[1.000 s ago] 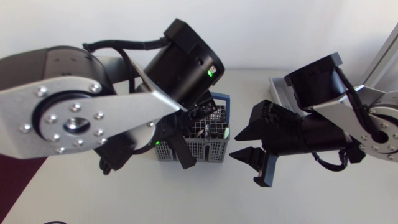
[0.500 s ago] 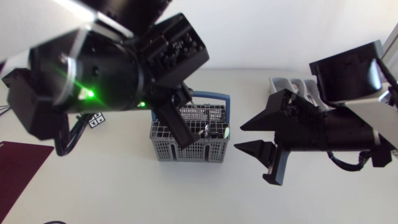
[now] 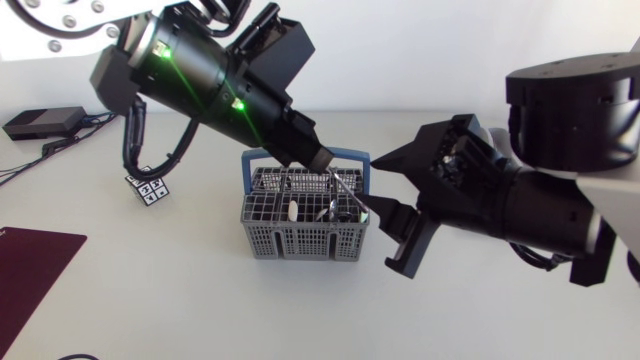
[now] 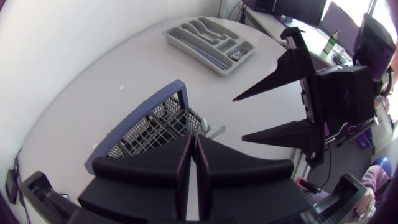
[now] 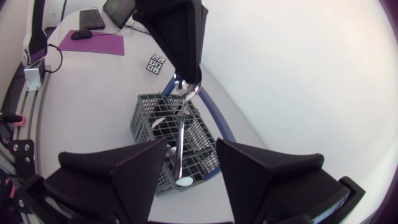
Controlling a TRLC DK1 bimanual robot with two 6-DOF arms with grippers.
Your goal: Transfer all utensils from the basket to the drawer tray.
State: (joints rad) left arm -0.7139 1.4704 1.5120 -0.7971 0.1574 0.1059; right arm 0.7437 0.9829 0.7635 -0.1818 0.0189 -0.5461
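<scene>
The grey wire basket (image 3: 300, 225) with a blue handle stands mid-table and holds several utensils. My left gripper (image 3: 322, 165) hangs over its right end, shut on the top of a silver utensil (image 3: 350, 195) that slants down past the basket's rim. In the right wrist view that utensil (image 5: 180, 130) hangs between the spread fingers of my right gripper (image 5: 191, 144), which is open and touches nothing. The left wrist view shows the left gripper (image 4: 194, 140) pressed shut, the basket (image 4: 146, 124) beneath it, and the grey drawer tray (image 4: 208, 40) far off behind the right gripper (image 4: 261, 115).
A small black-and-white cube lies left of the basket. A maroon mat (image 3: 30, 262) covers the table's front left corner, and a black box (image 3: 40, 122) with cables sits at the back left. My right arm hides most of the tray in the head view.
My left arm has swung up and back, drawing the silver utensil up out of the basket. My right gripper has risen and now brackets the utensil.
</scene>
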